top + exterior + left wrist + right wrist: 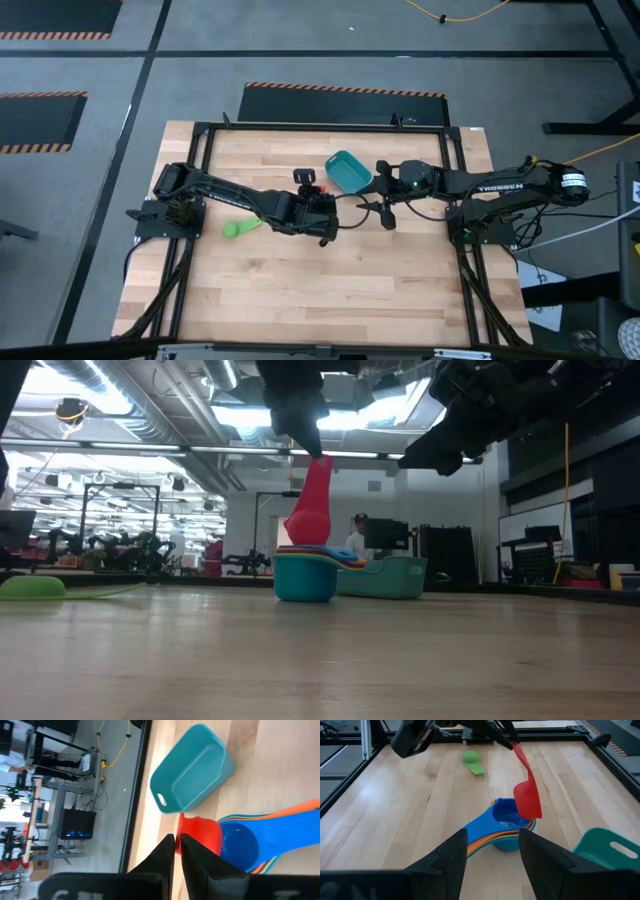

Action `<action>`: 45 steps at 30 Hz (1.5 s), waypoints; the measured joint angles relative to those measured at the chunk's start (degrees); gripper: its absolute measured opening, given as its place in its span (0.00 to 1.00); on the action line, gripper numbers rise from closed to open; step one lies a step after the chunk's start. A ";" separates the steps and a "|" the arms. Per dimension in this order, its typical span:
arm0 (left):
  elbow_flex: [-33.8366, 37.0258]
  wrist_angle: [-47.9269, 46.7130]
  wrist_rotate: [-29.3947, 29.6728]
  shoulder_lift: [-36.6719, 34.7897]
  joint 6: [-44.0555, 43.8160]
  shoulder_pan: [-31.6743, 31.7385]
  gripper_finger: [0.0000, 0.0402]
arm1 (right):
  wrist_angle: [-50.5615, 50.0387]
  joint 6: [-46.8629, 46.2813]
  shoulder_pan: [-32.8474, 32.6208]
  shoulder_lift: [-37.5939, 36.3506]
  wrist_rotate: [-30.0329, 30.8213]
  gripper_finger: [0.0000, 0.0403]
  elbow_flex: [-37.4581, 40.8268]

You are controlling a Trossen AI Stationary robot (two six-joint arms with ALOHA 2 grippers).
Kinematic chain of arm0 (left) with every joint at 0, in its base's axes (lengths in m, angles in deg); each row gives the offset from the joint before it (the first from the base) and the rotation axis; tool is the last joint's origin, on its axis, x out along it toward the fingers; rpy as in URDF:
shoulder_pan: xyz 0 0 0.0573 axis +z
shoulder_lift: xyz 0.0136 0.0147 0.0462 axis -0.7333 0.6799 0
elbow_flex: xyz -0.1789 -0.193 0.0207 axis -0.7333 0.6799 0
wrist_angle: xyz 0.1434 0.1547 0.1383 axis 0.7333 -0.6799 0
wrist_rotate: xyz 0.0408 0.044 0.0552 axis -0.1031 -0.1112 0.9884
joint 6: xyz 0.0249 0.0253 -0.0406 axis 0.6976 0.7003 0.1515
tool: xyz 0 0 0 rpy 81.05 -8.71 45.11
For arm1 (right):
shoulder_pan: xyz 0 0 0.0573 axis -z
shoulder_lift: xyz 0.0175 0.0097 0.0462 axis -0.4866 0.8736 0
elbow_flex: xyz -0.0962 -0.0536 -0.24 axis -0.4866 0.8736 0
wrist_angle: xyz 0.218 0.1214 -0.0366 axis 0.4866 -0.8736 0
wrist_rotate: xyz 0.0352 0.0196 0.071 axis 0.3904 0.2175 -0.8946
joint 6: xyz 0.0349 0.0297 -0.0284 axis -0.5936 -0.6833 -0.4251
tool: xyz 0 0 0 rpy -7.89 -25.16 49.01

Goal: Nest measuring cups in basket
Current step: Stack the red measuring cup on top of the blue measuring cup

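Red cup point(527, 795) hangs bowl-down from left jaws point(177, 845), clamped on handle, over blue stack point(507, 822); right jaws point(492, 852) apart, waiting nearby.

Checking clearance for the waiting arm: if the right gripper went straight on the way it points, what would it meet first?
Probably the nested stack of measuring cups, just ahead of the open right gripper; depth is uncertain.
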 joint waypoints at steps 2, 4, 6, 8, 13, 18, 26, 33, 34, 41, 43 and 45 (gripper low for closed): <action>0.00 0.01 -0.93 0.00 0.00 -0.01 0.07 | 0.00 0.00 -0.02 0.00 0.00 0.45 0.00; 0.00 0.01 -2.30 0.00 0.00 -0.16 0.06 | 0.00 0.00 -0.02 0.00 0.00 0.45 0.00; 0.00 0.03 -4.42 0.00 0.00 -0.37 0.06 | 0.00 0.00 0.00 0.00 0.00 0.45 0.02; 0.00 0.03 -6.16 0.00 0.00 -0.68 0.06 | 0.00 0.00 0.00 0.00 0.00 0.45 0.02; 0.00 0.27 -8.48 -0.01 -0.02 -1.66 0.10 | 0.00 0.00 -0.01 0.00 0.00 0.45 0.02; 0.00 1.15 -12.57 -0.07 -0.04 -2.56 0.16 | 0.00 0.01 0.00 0.00 0.00 0.45 0.02; 0.00 1.09 -18.82 -0.07 -2.86 -2.64 0.27 | 0.00 -0.06 -0.01 0.00 0.00 0.45 0.02; -0.01 -1.68 -19.23 -1.02 -1.92 -2.00 0.28 | 0.00 -0.28 0.00 0.00 -0.11 0.45 0.02; -0.06 -2.47 -18.99 -1.35 -1.35 -1.70 0.28 | 0.00 -0.31 0.00 0.00 -0.13 0.45 0.02; -0.08 -12.37 -29.71 -3.79 3.05 3.24 0.28 | 0.44 -0.37 -1.06 0.12 0.01 0.45 0.09; 0.29 -13.32 -35.51 -4.01 3.18 5.18 0.28 | 0.21 -0.42 -1.82 0.43 -0.02 0.45 0.09; 2.52 -11.67 -40.04 -4.07 3.54 6.73 0.28 | 1.05 -0.47 -2.82 1.54 -0.01 0.45 0.07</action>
